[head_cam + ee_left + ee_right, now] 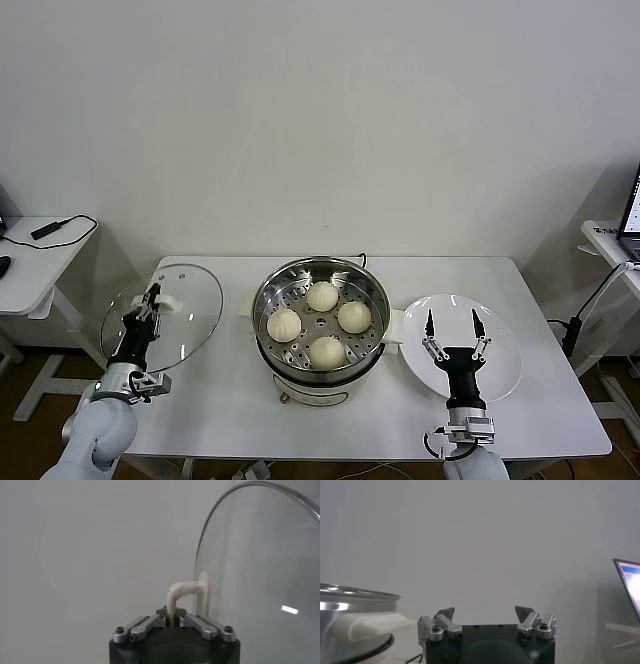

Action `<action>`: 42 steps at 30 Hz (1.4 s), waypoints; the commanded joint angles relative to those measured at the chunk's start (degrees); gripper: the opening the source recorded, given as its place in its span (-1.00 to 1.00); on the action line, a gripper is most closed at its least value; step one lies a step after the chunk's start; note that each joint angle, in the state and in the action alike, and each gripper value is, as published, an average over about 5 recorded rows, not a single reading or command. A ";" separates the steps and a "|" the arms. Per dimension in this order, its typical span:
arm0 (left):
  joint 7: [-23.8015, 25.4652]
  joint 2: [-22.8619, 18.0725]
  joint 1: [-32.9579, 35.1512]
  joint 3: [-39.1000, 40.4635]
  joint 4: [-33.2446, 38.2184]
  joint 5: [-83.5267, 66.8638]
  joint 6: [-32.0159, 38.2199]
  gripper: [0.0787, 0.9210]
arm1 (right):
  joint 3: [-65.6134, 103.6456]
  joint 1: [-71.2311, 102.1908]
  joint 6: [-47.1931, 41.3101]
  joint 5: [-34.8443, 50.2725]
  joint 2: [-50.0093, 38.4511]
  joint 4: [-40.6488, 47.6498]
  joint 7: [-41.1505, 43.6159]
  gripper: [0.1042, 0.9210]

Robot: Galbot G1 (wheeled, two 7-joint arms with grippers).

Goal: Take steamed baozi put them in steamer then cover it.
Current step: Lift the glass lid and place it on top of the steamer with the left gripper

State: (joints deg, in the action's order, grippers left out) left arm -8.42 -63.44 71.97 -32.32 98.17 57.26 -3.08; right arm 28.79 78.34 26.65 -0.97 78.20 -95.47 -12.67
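Observation:
The steamer [375, 290] stands at the table's middle with all four steamed baozi [322, 295] on its perforated tray. My left gripper [150, 301] is shut on the white handle [182, 591] of the cover [190, 310], a clear glass lid held tilted on edge in the air left of the steamer; the cover [260, 580] also fills one side of the left wrist view. My right gripper [452, 327] is open and empty, pointing up over the white plate [500, 365] right of the steamer. The steamer's rim [355, 600] shows in the right wrist view.
A side table with a black cable [50, 232] stands at far left. A laptop [632, 215] sits on another table at far right, with cables [585, 310] hanging near the work table's right edge.

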 commanded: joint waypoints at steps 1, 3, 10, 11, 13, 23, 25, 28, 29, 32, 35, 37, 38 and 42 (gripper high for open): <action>6.55 0.19 2.74 3.12 26.40 0.69 -10.96 -0.72 | 0.39 -0.55 -0.68 0.09 -0.06 0.27 -0.14 0.76; 8.07 -0.16 1.97 6.26 29.91 2.04 -13.21 -0.72 | 0.48 -0.72 -1.10 0.12 -0.14 0.31 -0.24 0.76; 13.92 -3.19 -3.71 21.39 33.93 8.11 -21.57 -0.72 | 0.93 -1.72 -1.83 0.03 -0.26 1.22 -0.42 0.76; 14.76 -4.04 -4.62 23.40 33.56 9.16 -22.61 -0.72 | 1.02 -1.83 -1.91 0.02 -0.21 1.36 -0.42 0.76; 16.35 -5.88 -6.14 26.64 32.39 11.29 -24.03 -0.72 | 1.16 -1.96 -2.13 -0.01 -0.10 1.56 -0.42 0.76; 20.15 -11.71 -11.15 35.97 22.24 19.36 -26.33 -0.72 | 1.20 -2.17 -4.67 0.06 0.06 2.15 -0.23 0.76; 20.88 -12.54 -12.07 36.83 20.71 20.63 -26.65 -0.72 | 1.32 -2.26 -4.83 0.06 0.15 2.29 -0.20 0.76; 22.10 -13.49 -13.19 37.70 18.90 22.21 -27.11 -0.72 | 1.57 -2.35 -4.96 0.07 0.40 2.34 -0.20 0.76; 22.40 -13.70 -13.47 37.94 18.29 22.62 -27.17 -0.72 | 1.64 -2.37 -4.97 0.07 0.47 2.35 -0.20 0.76; 23.12 -14.36 -13.99 38.63 16.39 23.88 -27.17 -0.72 | 1.85 -2.37 -4.97 0.07 0.65 2.41 -0.19 0.76; 23.51 -15.10 -14.12 38.98 14.77 25.20 -27.09 -0.72 | 1.99 -2.36 -4.94 0.09 0.84 2.52 -0.15 0.76; 23.67 -15.48 -14.11 39.05 13.87 26.16 -26.95 -0.72 | 2.05 -2.34 -4.93 0.11 0.97 2.56 -0.11 0.76; 23.76 -15.63 -14.10 39.05 13.52 26.46 -26.97 -0.72 | 2.07 -2.33 -4.92 0.12 1.02 2.59 -0.10 0.76; 23.79 -16.00 -14.25 39.14 12.35 27.01 -27.11 -0.72 | 2.17 -2.37 -4.88 0.13 1.09 2.82 -0.05 0.76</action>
State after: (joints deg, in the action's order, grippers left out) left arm 13.62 -77.37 59.35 3.93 114.87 80.05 -28.91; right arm 30.79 76.06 22.07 -0.90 79.19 -92.86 -12.76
